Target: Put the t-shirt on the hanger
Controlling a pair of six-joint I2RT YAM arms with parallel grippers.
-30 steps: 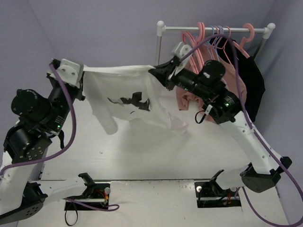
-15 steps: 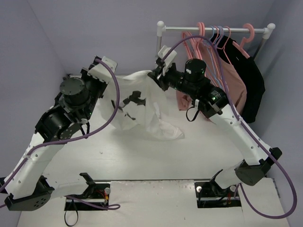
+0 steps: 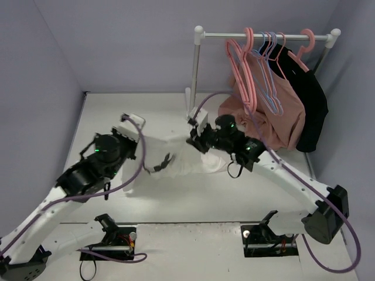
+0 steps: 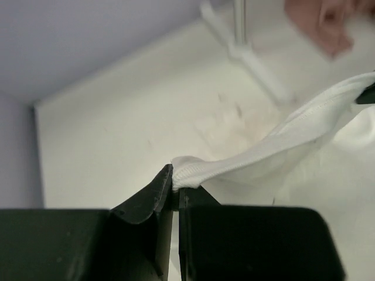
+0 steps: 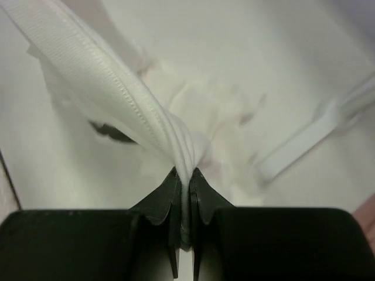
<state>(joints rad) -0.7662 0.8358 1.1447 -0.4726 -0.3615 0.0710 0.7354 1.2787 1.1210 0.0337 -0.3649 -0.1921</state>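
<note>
Left wrist view has the left gripper [image 4: 174, 178] pinched tight on a stitched hem of the white t-shirt [image 4: 304, 132]. No gap shows between the fingers, and the cloth runs from the tips up and away to their right. Right wrist view shows the right gripper [image 5: 184, 181] likewise clamped, a bunched ribbed band of the t-shirt standing up out of its tips and leaning to their left. The lower part of the fabric lies crumpled on the table [image 5: 263, 35] beyond the fingertips.

From the top external view, the t-shirt hangs between the two grippers, a bit of its black print [image 3: 164, 163] facing up. The light-blue hanger [image 3: 266, 76] hangs on the rack rail [image 3: 222, 36] well beyond the right fingers. It is apart from the t-shirt and sits among pink hangers [image 3: 241, 70], a dusty-pink top [image 3: 281, 120] and a black garment [image 3: 313, 111].
</note>
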